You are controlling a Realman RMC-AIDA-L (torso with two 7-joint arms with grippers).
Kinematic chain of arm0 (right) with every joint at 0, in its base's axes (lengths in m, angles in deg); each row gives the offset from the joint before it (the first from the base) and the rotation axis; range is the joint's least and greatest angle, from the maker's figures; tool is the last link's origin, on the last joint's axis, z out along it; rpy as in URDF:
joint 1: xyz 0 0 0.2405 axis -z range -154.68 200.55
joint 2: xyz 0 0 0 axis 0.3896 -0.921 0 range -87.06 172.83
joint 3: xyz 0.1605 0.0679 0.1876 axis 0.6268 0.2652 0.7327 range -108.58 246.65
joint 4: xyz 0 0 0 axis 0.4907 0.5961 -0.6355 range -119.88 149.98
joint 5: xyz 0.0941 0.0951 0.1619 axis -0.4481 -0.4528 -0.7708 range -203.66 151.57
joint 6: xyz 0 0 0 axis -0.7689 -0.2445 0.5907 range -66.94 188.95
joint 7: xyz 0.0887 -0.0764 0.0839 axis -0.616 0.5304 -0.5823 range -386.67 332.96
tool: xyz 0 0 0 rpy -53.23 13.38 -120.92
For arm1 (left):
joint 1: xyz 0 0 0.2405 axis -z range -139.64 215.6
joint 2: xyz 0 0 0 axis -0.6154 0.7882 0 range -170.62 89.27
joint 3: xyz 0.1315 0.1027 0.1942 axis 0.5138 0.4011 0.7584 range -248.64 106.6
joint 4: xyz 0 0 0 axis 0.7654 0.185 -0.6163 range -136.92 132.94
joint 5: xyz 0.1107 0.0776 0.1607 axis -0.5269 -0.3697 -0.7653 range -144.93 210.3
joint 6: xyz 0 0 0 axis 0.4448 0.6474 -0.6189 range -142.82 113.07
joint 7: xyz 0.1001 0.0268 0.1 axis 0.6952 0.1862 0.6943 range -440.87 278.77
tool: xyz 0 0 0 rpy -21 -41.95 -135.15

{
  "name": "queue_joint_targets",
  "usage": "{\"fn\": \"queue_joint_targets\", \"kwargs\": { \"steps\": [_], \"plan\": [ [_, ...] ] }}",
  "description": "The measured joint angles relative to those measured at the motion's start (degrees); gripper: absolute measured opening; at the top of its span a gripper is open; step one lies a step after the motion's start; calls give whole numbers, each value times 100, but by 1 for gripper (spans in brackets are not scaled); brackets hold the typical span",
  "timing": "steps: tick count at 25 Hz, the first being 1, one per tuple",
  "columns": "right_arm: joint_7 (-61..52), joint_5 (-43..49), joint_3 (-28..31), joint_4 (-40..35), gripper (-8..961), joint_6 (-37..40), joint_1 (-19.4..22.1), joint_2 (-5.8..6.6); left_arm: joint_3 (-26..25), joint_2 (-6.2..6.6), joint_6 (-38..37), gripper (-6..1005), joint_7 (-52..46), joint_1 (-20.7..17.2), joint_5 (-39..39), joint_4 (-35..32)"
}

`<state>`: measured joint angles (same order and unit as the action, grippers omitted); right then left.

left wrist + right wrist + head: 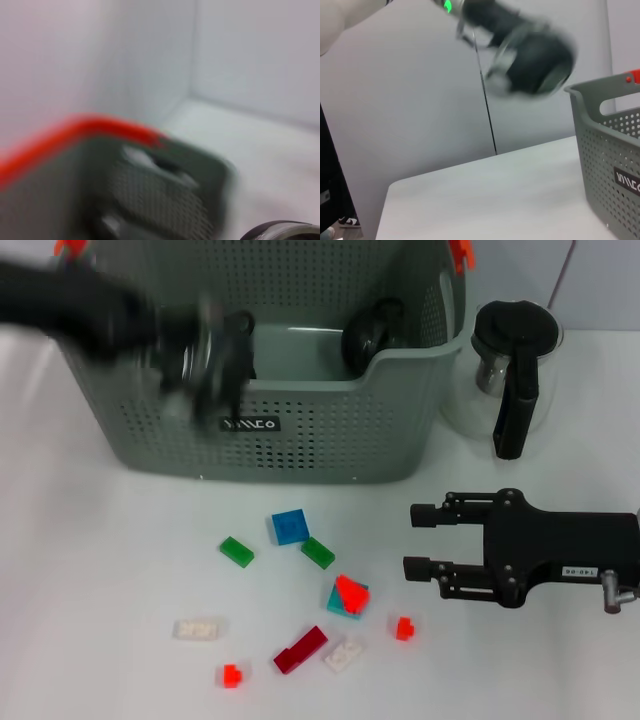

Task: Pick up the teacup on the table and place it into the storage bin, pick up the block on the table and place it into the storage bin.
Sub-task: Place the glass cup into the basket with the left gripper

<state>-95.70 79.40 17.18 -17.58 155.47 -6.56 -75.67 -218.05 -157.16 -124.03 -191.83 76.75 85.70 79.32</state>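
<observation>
The left gripper (215, 365) is hanging over the front wall of the storage bin (320, 445), just above the black label, and it is smeared, but its fingers are nearly closed. Being that close to the rim, it is risking a knock against the wall, which could shove the bin across the table (90, 580). Deep inside the bin, off to the far right of that gripper, a dark rounded thing (372, 335) is lying against the back corner. I am taking it for the teacup, though its facing is not readable. The right gripper (420, 540) is sitting low over the table with its fingers partly open and empty, pointing toward the robot's left. The blocks are lying in front of and below those fingertips. The red block (351, 590) is resting on a teal one (340, 605) just ahead of the lower finger, but a closing grip would be catching only air, well above the blocks. The dark red block (301, 649), farther off, is running its long axis diagonally, its far end angled toward the gripper. The glass pitcher (515, 370) is standing just behind the gripper, so a careless lift toward the bin could be clipping it.
</observation>
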Motion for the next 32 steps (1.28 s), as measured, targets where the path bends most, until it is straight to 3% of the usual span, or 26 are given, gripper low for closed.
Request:
{"fn": "queue_joint_targets", "kwargs": {
  "steps": [4, 8, 10, 14, 22, 26, 32],
  "plan": [
    [-3, -1, 0, 0, 646, -8, -16, -4, 256, -96, 1516, 63, -688, 194, 164, -1],
    [-11, -15, 0, 2, 645, -7, -18, -8, 1296, -138, 2799, 68, -1258, 396, -8, -153],
    [-13, -16, 0, 2, 645, -6, -29, -5, 1752, -146, 3350, 71, -1494, 540, -299, -319],
    [-15, -11, 0, 2, 644, -5, -42, 0, 2744, -219, 4770, 77, -2165, 1137, -1764, -1312],
    [-9, -30, 0, 3, 645, -7, -45, 0, 2881, -642, 6751, 88, -2274, 2041, -3841, -3602],
    [-7, -31, 0, 2, 645, -7, -44, -2, 3079, -772, 7244, 94, -2278, 2125, -4366, -4080],
    [-6, -33, -1, 3, 646, -8, -22, -9, 3454, -800, 7398, 103, -2297, 2105, -4462, -4223]
  ]
}}
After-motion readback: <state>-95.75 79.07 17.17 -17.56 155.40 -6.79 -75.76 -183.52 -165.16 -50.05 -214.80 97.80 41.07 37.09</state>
